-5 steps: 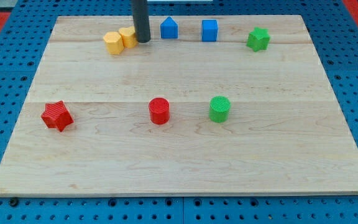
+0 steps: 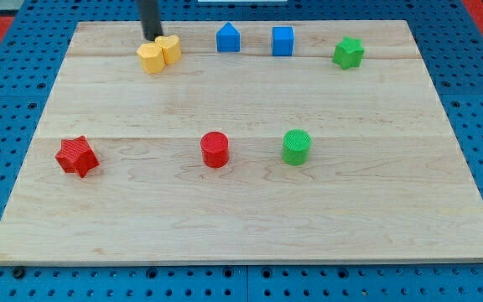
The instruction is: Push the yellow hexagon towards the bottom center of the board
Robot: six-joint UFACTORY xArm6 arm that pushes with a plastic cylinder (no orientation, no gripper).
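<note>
Eight blocks sit on the wooden board (image 2: 250,210), and the one I care about, the yellow hexagon (image 2: 150,58), lies near the view's top edge, left of centre. My tip (image 2: 151,38) stands just above it toward the view's top, right at the hexagon's far side; whether the two actually touch I cannot tell from this angle. The rod carries no jaws, so nothing is clamped or held; it is only a bare dark end resting at table height. Touching the hexagon on the view's right is a second yellow block (image 2: 169,48), whose shape looks roughly heart-like, though I cannot be sure. The hexagon lies flat with its broad face up; it is about as wide as it is deep, so no long axis stands out and I cannot say which way it points. Further along the same top row, toward the view's right, come a blue house-shaped block (image 2: 228,39), a blue cube (image 2: 283,40) and a green star (image 2: 349,53), each well apart from my tip. Across the board's middle band lie a red star (image 2: 77,156) at the view's left, a red cylinder (image 2: 215,149) near the centre, and a green cylinder (image 2: 296,147) just to its right.
</note>
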